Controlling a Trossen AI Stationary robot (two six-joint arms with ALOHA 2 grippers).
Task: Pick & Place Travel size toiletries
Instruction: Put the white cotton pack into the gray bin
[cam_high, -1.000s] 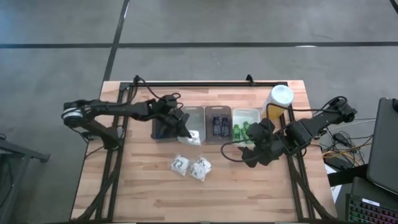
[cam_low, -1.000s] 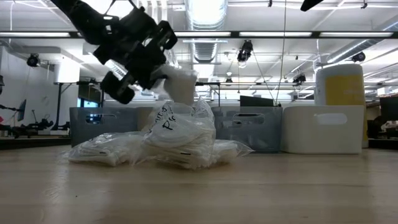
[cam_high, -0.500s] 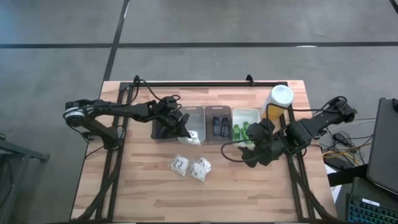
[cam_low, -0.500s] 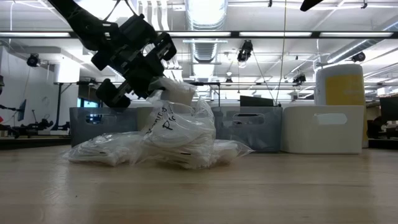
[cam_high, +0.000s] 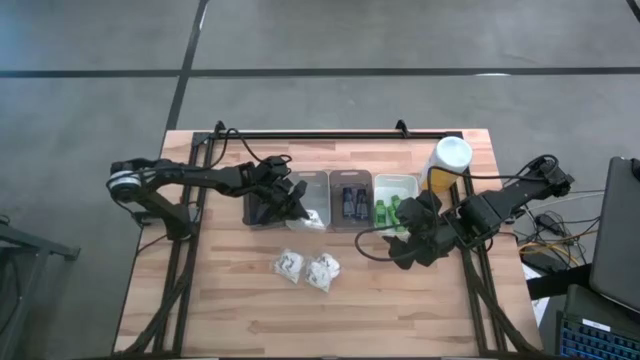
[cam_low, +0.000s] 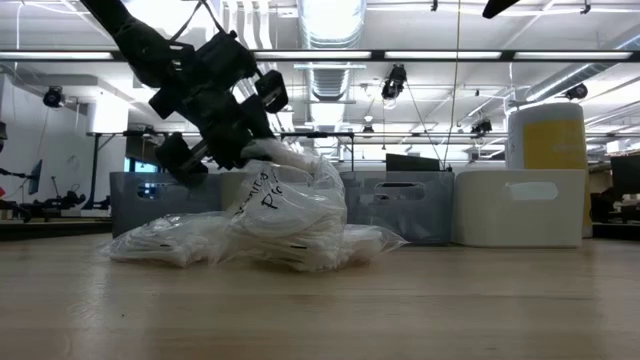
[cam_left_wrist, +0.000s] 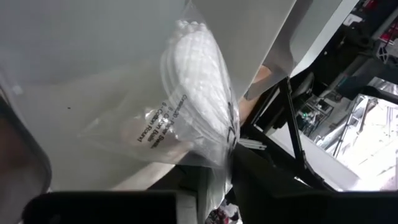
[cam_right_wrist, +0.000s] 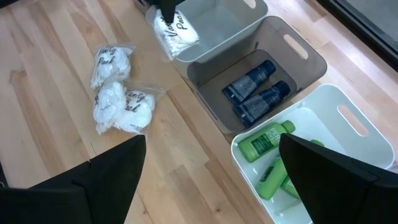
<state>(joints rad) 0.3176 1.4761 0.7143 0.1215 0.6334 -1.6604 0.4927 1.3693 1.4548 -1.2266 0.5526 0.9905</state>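
The left arm's jaws are largely hiding behind the crinkly clear-plastic cotton pack (cam_left_wrist: 186, 118) they are clamping, which is hanging over the front rim of the light grey tray (cam_right_wrist: 233, 22). Three more soft white packs (cam_high: 306, 268) are lying touching on the wooden tabletop (cam_high: 230, 300). Dark blue bottles (cam_right_wrist: 256, 92) and glossy green bottles (cam_right_wrist: 267, 140) are lying in neighbouring trays. The right gripper (cam_high: 408, 250) is hovering near the white tray, jaws spread wide.

A wooden table (cam_high: 230, 300) stands on grey concrete floor (cam_high: 320, 35); ceiling strip lights (cam_low: 330, 20) glow, seemingly over distant workstations.
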